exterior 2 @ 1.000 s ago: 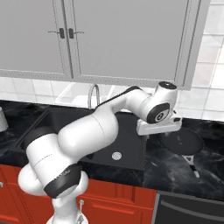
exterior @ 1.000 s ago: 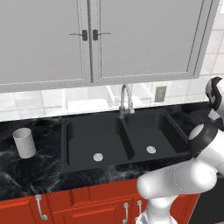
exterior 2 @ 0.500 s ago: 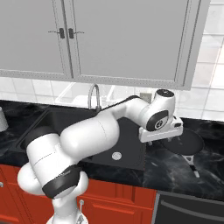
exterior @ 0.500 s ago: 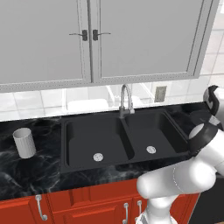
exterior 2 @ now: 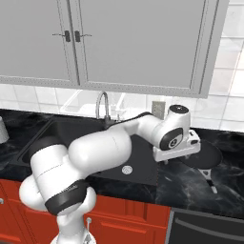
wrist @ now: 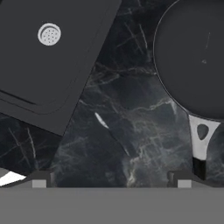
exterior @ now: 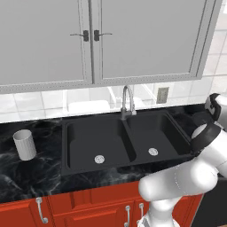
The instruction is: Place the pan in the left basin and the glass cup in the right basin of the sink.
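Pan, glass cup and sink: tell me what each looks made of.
Pan: dark matte metal by the look, perhaps coated; its handle joins through a pale silvery bracket.
Glass cup: pale, faintly ribbed, translucent, so likely frosted glass.
Sink: matte black, possibly composite or coated metal, with shiny silver drains.

In the hand view, the pan [wrist: 192, 57] is cut off by the top and right edges, and its handle end runs behind the grey band. In the right base view, the hand covers the pan's left part [exterior 2: 204, 155]. The glass cup [exterior 2: 2, 129] is cropped at the left edge, probably half hidden.
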Motion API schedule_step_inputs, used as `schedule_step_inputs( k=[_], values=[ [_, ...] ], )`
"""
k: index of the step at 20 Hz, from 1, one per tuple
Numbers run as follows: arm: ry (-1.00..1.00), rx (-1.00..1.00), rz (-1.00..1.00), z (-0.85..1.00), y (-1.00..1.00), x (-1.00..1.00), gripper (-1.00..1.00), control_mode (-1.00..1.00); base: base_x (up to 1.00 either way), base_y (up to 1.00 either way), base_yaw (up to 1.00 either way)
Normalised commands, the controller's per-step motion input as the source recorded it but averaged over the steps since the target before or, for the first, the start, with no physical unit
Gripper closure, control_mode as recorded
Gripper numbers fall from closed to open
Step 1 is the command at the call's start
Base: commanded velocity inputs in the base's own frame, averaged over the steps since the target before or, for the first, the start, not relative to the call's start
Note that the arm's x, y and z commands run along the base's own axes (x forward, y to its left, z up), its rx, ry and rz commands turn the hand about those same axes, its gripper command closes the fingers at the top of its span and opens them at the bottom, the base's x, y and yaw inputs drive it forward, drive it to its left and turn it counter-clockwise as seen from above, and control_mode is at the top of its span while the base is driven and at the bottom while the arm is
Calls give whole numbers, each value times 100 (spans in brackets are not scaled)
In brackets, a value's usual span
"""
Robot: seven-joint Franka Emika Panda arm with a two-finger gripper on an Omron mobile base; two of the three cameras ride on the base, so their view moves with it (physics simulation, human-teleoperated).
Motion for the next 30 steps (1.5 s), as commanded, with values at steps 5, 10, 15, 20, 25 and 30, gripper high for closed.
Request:
schedule_step_inputs(
  k=[5,10,15,20,25,30],
  values=[
    [0,-5,0,-10,-18,0,-100,-100,0,0,0],
    [0,-5,-7,0,-26,0,-100,-100,0,0,0],
    [0,-1,-6,-6,-28,0,-100,-100,0,0,0],
    [0,0,-5,-15,-27,1,-100,-100,0,0,0],
    [0,0,-3,-23,-23,0,-100,-100,0,0,0],
    [0,0,-1,-21,-23,1,-100,-100,0,0,0]
  ],
)
